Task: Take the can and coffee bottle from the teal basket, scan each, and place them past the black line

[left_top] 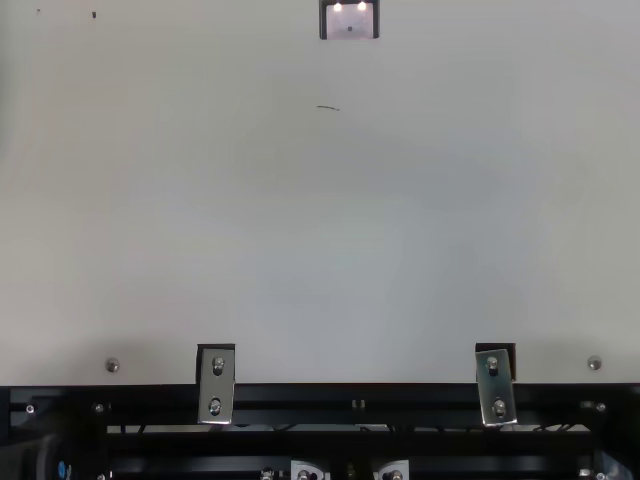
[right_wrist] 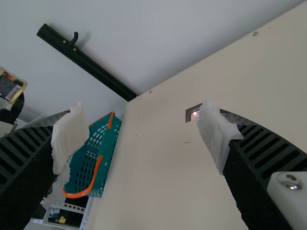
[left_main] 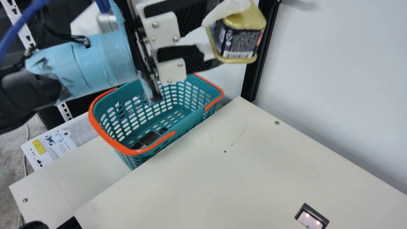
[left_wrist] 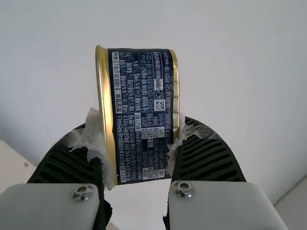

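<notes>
Raised in the air before the upright black post (left_main: 259,60) in the main view, note the can (left_main: 235,41), gold at both ends and dark-labelled, clasped in the left claw (left_main: 219,35). In the left wrist view, observe the left claw (left_wrist: 139,146) pressing from opposite sides through whitish wrapping (left_wrist: 98,139).

Lower down, alongside the edge of the bench (left_main: 197,181), find the teal basket (left_main: 109,140) with its orange handles (left_main: 127,151). On its slotted floor, see the dark coffee bottle (left_main: 146,140) lying down, partly hidden by the near rim. In the right wrist view, compare the right claw (right_wrist: 141,139), parted wide and gripping nothing.

Farther out on the bench, locate the dark-framed scanner window (left_main: 310,219) with two bright spots. Near it in the top view, note a short, thin dark mark (left_top: 328,107). Behind the bench, see the pale wall (left_main: 343,63).
</notes>
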